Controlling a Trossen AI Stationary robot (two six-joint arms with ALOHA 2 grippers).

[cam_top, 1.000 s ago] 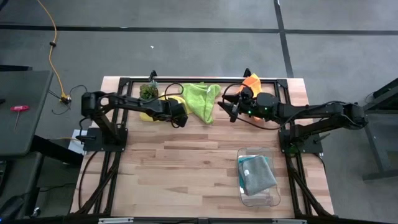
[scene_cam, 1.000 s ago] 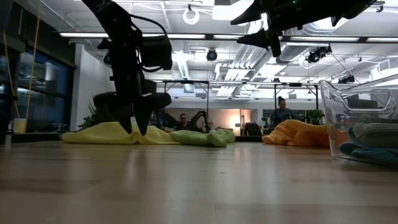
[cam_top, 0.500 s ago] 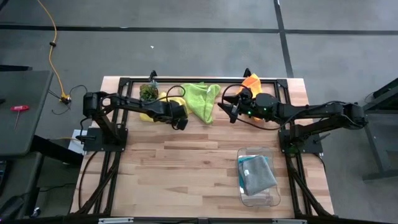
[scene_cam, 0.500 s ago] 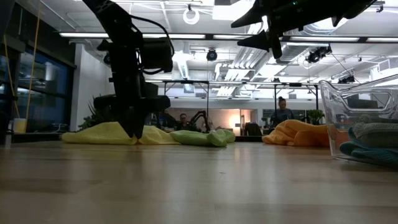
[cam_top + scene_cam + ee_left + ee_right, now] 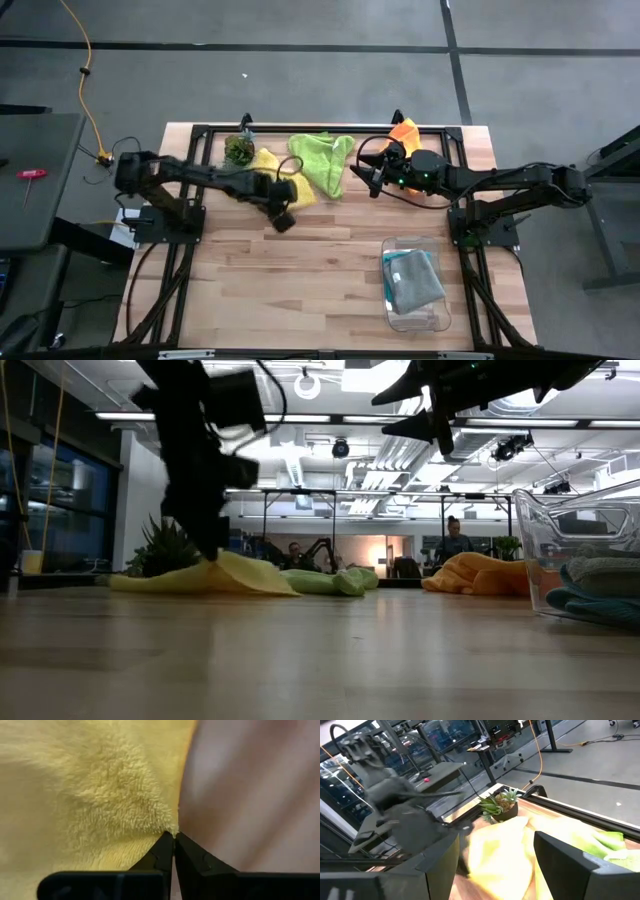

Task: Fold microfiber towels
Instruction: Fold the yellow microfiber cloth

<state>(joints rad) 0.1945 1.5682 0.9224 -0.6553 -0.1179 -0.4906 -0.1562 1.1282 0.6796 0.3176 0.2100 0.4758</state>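
A yellow towel [image 5: 278, 176] lies spread at the table's far left, and my left gripper [image 5: 283, 219] is shut on its near edge. Beside it lie a lime green towel [image 5: 323, 160] and, farther right, an orange towel [image 5: 405, 131]. Both rest bunched on the table. My right gripper [image 5: 372, 178] hovers open above the table between the lime green and orange towels, holding nothing. In the right wrist view the yellow towel [image 5: 500, 847] shows beyond the two spread fingers. My left gripper pinches the yellow towel's edge [image 5: 167, 822] between its two fingertips [image 5: 162, 852]; one layer or several, I cannot tell. The fingers come from above, pointing down. The pinched part [image 5: 218, 560] stands slightly raised, and the rest of the towel lies on the table.
A clear plastic bin [image 5: 432, 318] stands at the near right with a teal and a grey towel folded inside. A small green plant [image 5: 238, 148] sits at the far left, next to the yellow towel. Bare wood runs across the middle and near left.
My left gripper has shut on the yellow towel's edge and gone toward the table's near edge. The towel's near part has been drawn out with it and lies more spread. Its far part stays by the plant.
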